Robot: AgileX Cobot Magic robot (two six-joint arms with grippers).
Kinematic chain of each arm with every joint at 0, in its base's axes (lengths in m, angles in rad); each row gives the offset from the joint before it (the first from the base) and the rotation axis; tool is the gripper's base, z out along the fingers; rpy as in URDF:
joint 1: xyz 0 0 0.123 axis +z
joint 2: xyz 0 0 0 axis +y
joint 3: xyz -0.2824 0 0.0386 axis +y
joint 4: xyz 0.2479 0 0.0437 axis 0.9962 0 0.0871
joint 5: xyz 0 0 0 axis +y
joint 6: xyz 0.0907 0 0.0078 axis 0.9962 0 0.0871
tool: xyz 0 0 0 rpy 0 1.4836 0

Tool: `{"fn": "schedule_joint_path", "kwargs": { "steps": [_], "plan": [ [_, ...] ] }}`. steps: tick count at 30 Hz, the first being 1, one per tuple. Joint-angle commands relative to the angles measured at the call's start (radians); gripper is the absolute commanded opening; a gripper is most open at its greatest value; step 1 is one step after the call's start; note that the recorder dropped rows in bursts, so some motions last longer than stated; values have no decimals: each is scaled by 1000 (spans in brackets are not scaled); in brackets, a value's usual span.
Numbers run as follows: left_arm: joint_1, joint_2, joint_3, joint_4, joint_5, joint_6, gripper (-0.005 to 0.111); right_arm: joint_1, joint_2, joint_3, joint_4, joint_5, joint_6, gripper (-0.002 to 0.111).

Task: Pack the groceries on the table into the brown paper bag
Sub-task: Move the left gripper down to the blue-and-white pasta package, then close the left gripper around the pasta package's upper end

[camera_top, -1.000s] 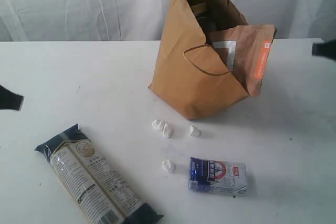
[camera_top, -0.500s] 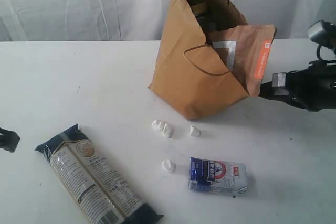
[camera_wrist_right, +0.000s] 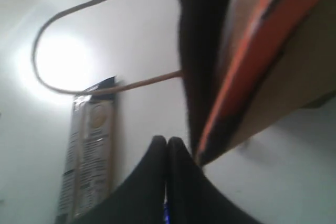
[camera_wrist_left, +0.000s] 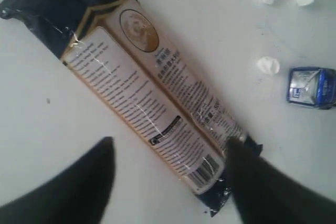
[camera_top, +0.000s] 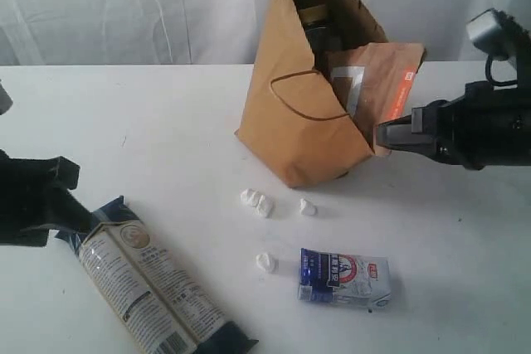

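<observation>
Only the left wrist view shows the left claw (camera_wrist_left: 170, 142) with its fingers spread open and gripping nothing, the barcode end of the long dark-blue noodle pack (camera_wrist_left: 152, 98) seen between them. The exterior view gives just a dark mass at the pack's other end. That wrist view also catches the blue-white carton (camera_wrist_left: 311, 87) and white crumbs (camera_wrist_left: 268, 65) on the counter (camera_wrist_left: 42, 108). The blurred right wrist view shows the right claw (camera_wrist_right: 167, 142) closed and empty against the side of the brown paper bag (camera_top: 282, 130), perhaps touching it. The orange-brown pouch (camera_top: 382, 80) stands in the bag's mouth, just above that claw. Half a second ago the left claw was a sliver at the frame's edge and the right claw sat further right. The bag has since shifted leftward, while the pack and carton lie where they did.
</observation>
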Motion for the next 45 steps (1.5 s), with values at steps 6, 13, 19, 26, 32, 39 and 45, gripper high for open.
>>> {"fn": "schedule_joint_path", "kwargs": {
  "steps": [6,13,19,26,32,39,45],
  "plan": [
    [-24,36,178,-341,-194,-48,105,4,-79,2,5,290,-56,0],
    [-75,207,153,-325,-241,-41,105,4,-81,2,5,169,-75,0],
    [-94,313,62,-283,-243,-61,105,4,-87,2,5,256,-102,0],
    [-94,345,1,-349,-440,-109,105,4,-190,2,5,293,-125,0],
    [-92,341,4,-270,-727,65,105,4,-317,2,5,302,-125,0],
    [-43,356,-79,-196,-494,97,105,4,-351,2,5,284,-109,0],
    [38,492,-368,239,231,25,105,4,-351,2,5,284,-31,0]
  ]
}}
